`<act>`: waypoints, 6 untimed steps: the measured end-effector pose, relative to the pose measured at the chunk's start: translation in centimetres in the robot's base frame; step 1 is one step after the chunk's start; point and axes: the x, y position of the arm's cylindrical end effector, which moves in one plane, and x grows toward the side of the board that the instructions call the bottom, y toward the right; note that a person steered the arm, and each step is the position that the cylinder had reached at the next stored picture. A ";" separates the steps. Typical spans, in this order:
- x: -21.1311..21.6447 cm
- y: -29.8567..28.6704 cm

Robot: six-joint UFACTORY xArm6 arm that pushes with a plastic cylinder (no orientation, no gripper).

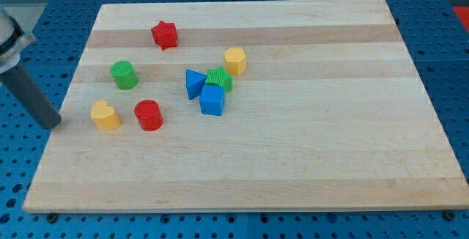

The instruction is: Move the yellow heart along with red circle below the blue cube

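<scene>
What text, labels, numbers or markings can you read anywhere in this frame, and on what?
None: no readable text in this view.
The light wooden board shows only grain.
The red star block, yellow heart block, red cylinder block and blue cube block carry no markings.
The blue perforated table is unlabelled.
My tip, left of the yellow heart, is plain dark.

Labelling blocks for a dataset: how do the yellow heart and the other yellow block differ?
The yellow heart has a notched, lobed top; the yellow hexagon has flat sides. The heart lies near the view's left edge beside the red circle, just right of my tip; the hexagon sits nearer the middle, by the green star. Both are yellow, similar in size and flat on the board.
</scene>
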 end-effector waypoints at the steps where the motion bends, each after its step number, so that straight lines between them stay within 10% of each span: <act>1: -0.1 0.0; 6: 4.9 7.0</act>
